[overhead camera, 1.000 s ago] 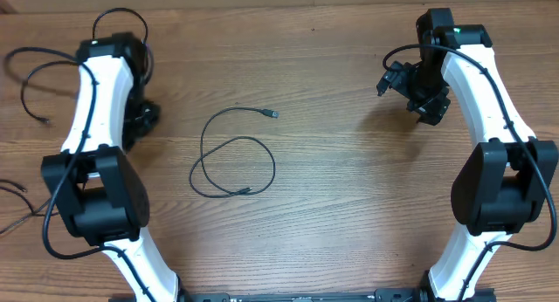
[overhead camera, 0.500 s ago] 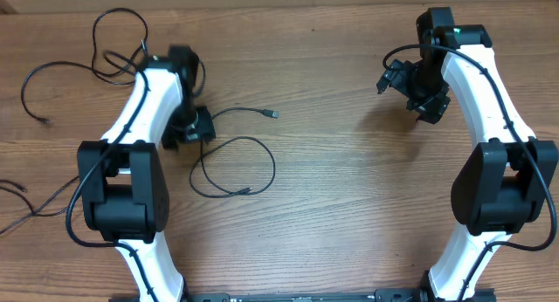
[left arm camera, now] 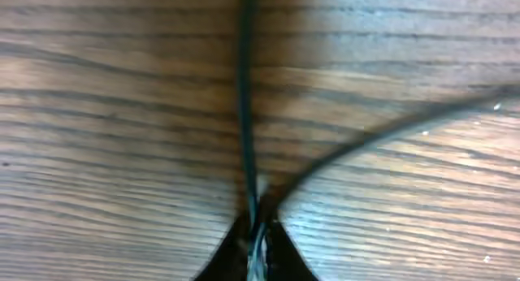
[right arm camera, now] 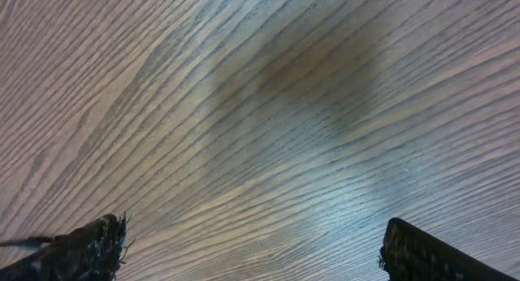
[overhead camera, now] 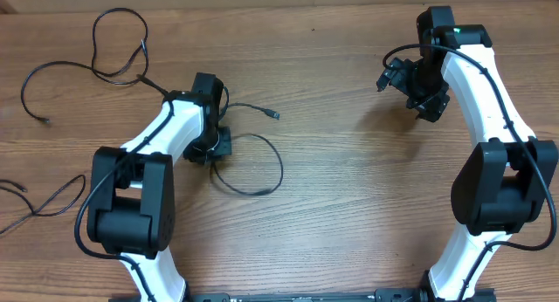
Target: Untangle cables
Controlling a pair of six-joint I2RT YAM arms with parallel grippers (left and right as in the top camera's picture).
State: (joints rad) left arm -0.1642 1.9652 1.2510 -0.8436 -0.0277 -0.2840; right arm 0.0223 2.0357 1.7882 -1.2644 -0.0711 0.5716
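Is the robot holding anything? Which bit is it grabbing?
The left gripper is pinching a black cable on its thin cord, where two strands meet, not at a plug. The right gripper is open and holds nothing.

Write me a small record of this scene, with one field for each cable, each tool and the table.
table: brown wooden table
centre cable: thin black looped cord, lying on the table, its silver-tipped plug free
far-left cable: thin black curled cord, untouched, apart from the centre one
left-edge cable: thin black cord, partly out of frame
left tool: shut on the thin black looped cord
right tool: open, above bare wood, holding nothing
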